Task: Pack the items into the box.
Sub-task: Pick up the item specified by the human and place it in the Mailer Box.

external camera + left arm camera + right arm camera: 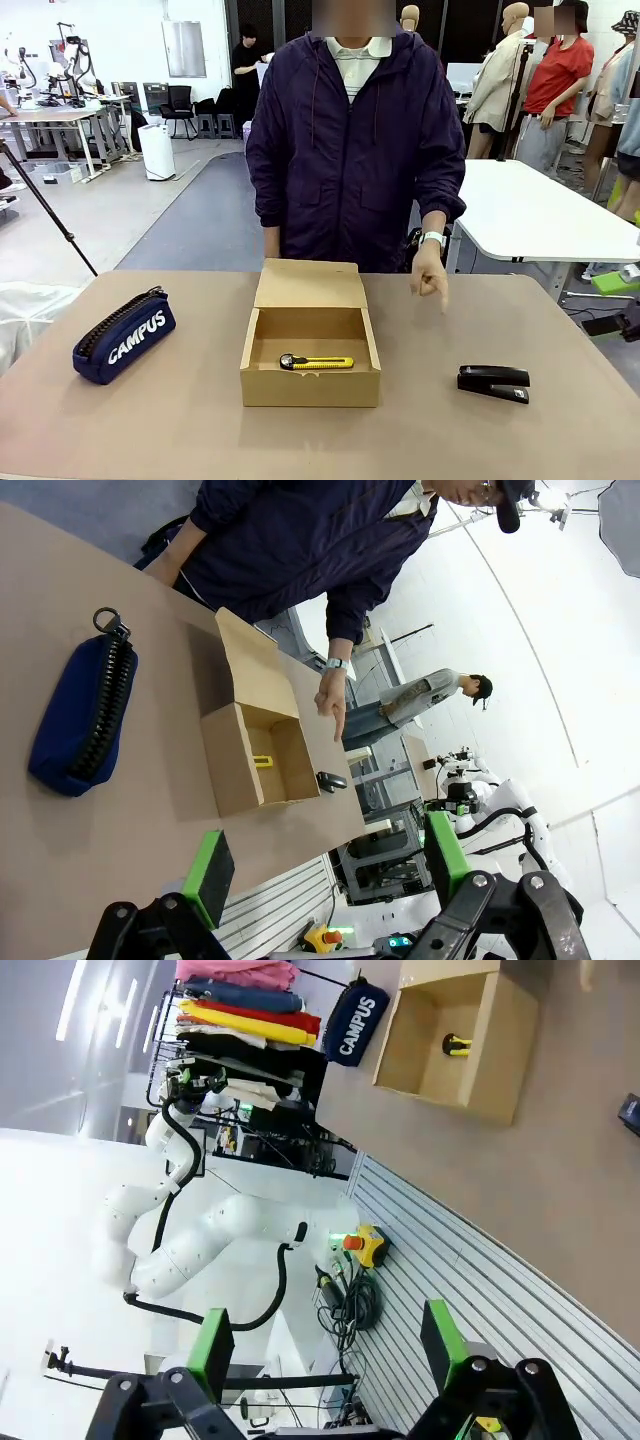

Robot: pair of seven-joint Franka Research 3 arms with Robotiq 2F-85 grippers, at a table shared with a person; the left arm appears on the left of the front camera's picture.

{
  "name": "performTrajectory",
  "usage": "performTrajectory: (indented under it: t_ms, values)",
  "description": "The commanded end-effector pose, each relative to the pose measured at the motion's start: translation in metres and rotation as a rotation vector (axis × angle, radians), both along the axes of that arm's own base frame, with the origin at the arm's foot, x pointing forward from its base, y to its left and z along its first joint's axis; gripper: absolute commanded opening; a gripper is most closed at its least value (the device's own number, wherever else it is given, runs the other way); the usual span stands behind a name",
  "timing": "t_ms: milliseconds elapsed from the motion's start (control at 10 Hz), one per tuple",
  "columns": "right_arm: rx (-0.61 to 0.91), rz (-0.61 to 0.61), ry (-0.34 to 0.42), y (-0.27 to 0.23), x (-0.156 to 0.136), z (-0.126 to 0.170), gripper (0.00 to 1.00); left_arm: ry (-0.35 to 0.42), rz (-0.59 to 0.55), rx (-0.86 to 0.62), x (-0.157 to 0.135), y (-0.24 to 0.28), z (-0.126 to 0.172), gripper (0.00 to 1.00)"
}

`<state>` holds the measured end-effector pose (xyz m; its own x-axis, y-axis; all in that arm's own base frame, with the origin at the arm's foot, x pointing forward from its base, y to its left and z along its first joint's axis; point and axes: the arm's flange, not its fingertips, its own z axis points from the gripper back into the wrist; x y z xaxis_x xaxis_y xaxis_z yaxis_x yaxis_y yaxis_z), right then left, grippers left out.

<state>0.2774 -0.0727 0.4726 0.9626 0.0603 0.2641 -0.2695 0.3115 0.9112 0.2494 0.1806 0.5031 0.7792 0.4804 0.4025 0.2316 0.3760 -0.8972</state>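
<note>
The brown cardboard box stands in the middle of the table with its flap lid open toward the person. The yellow-and-black utility knife lies inside it on the bottom. The black stapler rests on the table to the right of the box. The person's hand points a finger down toward the stapler. My left gripper is open, high above the table's near edge, with the box, knife and stapler beyond it. My right gripper is open too, holding nothing.
A navy "CAMPUS" pencil case lies on the table left of the box. The person stands at the far edge behind the box. Bare tabletop lies in front of the box and around the stapler.
</note>
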Motion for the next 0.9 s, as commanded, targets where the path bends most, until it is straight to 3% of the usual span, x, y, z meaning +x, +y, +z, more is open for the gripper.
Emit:
performTrajectory:
  t_ms: [0,800]
  values:
    - [-0.004,0.000,0.007,-0.0033,-0.0005,0.0049,1.00,-0.019,-0.001,-0.012,0.0004,-0.0003,0.0021,1.00]
    - [-0.004,0.000,0.007,-0.0033,-0.0005,0.0049,1.00,-0.019,-0.001,-0.012,0.0004,-0.0003,0.0021,1.00]
